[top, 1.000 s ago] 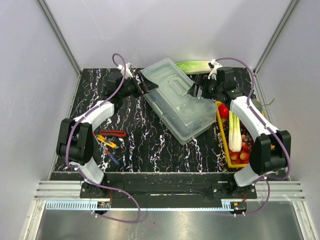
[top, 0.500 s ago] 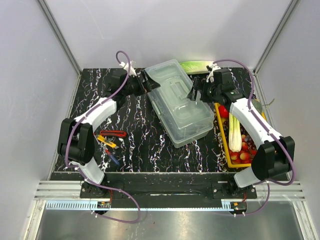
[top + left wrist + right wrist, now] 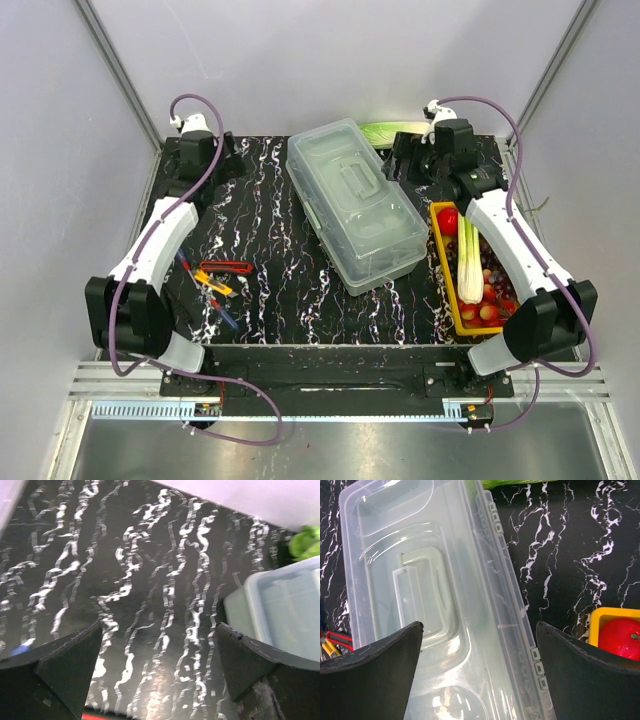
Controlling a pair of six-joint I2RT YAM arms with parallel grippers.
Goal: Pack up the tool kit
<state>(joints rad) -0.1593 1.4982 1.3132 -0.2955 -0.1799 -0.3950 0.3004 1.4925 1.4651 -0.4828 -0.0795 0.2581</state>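
The tool kit box [image 3: 356,203], translucent grey with a lid handle [image 3: 357,183], lies closed in the middle of the black marbled table. It fills the left and middle of the right wrist view [image 3: 435,605]; its corner shows in the left wrist view [image 3: 280,615]. Small hand tools [image 3: 220,280], red, yellow and blue, lie on the table at the front left. My left gripper [image 3: 230,160] is open and empty at the back left, well away from the box. My right gripper [image 3: 402,160] is open and empty at the box's back right edge, above its lid [image 3: 480,680].
A yellow tray [image 3: 443,262] of vegetables stands at the right, a red tomato [image 3: 620,639] at its far end. A green leafy thing [image 3: 385,132] lies behind the box. Grey walls close in the table on three sides.
Both grippers have let go of the box and drawn back. The left arm swung far to the back left. The box has turned a little and now lies still.
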